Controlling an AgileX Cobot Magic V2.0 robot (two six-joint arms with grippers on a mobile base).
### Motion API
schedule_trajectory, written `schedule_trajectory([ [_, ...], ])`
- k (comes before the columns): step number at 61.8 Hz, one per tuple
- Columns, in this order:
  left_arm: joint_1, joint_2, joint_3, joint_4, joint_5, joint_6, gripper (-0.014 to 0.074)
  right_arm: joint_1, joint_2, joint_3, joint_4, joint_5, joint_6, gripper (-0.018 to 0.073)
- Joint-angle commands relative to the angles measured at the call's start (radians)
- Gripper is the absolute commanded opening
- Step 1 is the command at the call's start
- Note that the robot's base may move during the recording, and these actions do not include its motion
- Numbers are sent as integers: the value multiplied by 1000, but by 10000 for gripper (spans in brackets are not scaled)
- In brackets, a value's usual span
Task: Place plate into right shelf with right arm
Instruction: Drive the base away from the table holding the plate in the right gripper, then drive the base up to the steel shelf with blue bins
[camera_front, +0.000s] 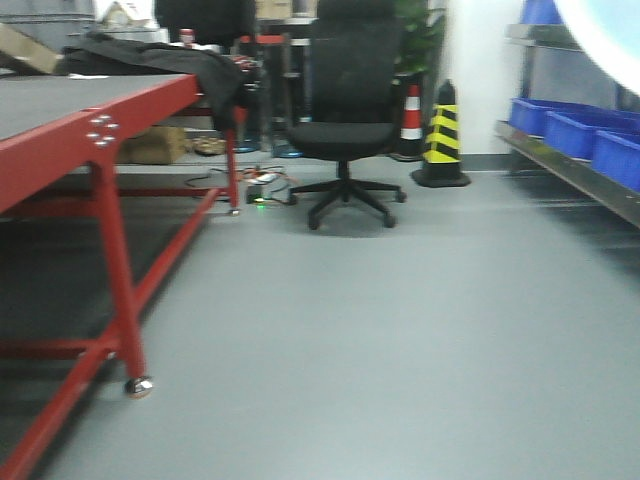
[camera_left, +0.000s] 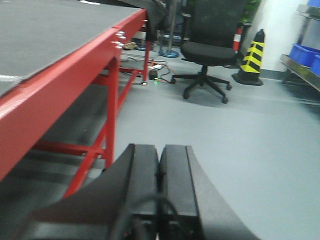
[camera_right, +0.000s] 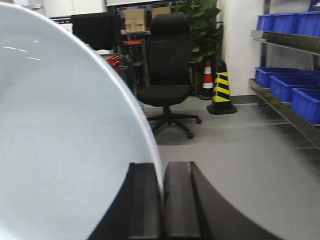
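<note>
While the red-framed table (camera_front: 110, 135) fills the left, the left gripper (camera_left: 159, 150) sits low beside its leg, pointing level across the floor toward the black office chair (camera_front: 345, 130), jaws pressed together, nothing between. Striped cone (camera_front: 443, 135) stands right of the chair. Right gripper (camera_right: 162, 172) also aims forward, roughly level, clamped narrow on the plate (camera_right: 60, 140) rim. Plate stands on edge, disc spreading up and left of the fingers, plane running fore-aft. Right shelf (camera_right: 285, 107) with blue bins (camera_right: 280, 82) is off to the right, well apart from the plate.
</note>
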Motion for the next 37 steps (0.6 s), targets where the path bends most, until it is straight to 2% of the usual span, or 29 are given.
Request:
schedule_trajectory([
  [1, -2, -10, 10, -8, -90, -7, -128, -6, 6, -32, 2, -95, -5, 65],
  [37, -2, -10, 10, -8, -90, -7, -128, -6, 6, -32, 2, -95, -5, 65],
])
